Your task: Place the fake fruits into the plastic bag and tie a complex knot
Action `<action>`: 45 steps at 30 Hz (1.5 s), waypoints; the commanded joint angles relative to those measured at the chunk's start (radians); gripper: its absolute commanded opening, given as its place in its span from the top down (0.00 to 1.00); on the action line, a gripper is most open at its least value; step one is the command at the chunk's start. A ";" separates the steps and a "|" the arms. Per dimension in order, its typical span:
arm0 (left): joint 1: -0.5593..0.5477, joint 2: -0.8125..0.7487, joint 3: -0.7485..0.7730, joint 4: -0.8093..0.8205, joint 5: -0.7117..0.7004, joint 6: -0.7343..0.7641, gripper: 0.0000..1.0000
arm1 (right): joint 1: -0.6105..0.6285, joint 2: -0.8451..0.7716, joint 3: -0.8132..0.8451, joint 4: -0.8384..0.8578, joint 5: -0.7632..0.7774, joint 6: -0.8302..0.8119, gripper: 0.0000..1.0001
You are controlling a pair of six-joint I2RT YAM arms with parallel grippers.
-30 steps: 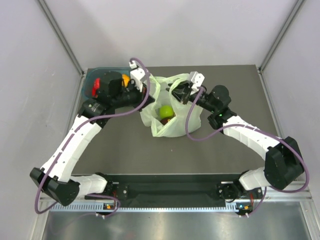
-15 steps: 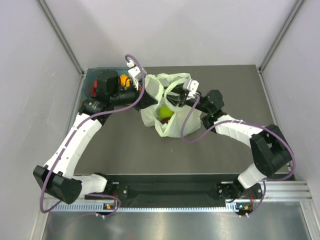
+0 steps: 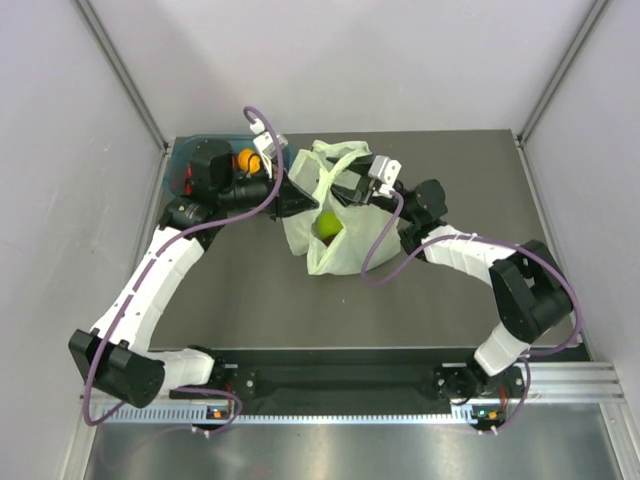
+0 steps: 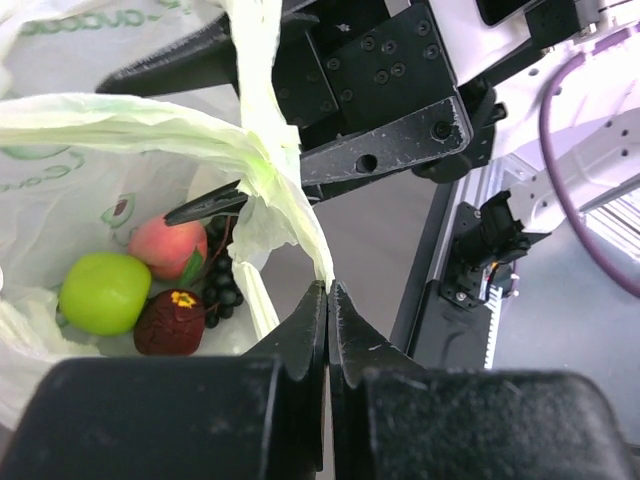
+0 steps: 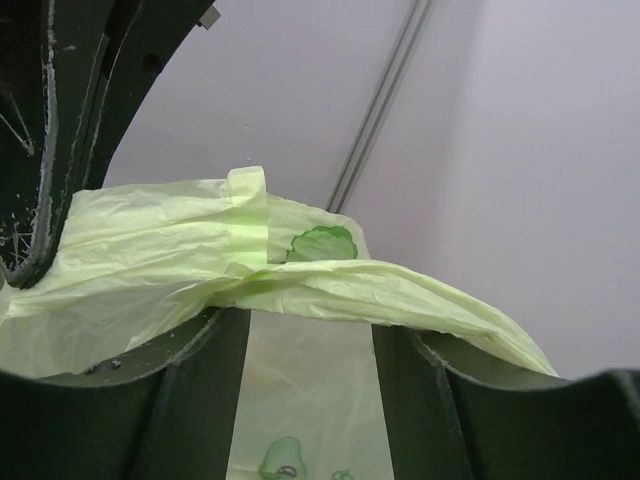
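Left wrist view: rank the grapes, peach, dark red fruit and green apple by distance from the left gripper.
1. Grapes, just left of the left gripper.
2. Peach and dark red fruit: too close to call.
3. Green apple, far left.

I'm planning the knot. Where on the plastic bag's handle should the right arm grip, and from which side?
Take the handle strip at its bunched middle, from the plastic bag's right side, the right gripper's fingers straddling it. It lies as a thin band across their open gap, and the left gripper pins the bag's opposite rim, likely keeping it taut.
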 commanded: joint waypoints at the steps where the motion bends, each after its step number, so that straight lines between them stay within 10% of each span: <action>1: 0.006 0.000 -0.005 0.111 0.068 -0.052 1.00 | -0.004 0.025 0.059 0.132 -0.016 -0.003 0.47; 38: 0.078 0.066 -0.086 0.426 0.412 -0.436 1.00 | 0.089 0.052 0.100 0.233 -0.036 -0.047 0.37; 45: 0.073 0.063 -0.119 0.429 0.412 -0.436 1.00 | 0.089 0.063 0.156 0.204 -0.035 -0.038 0.53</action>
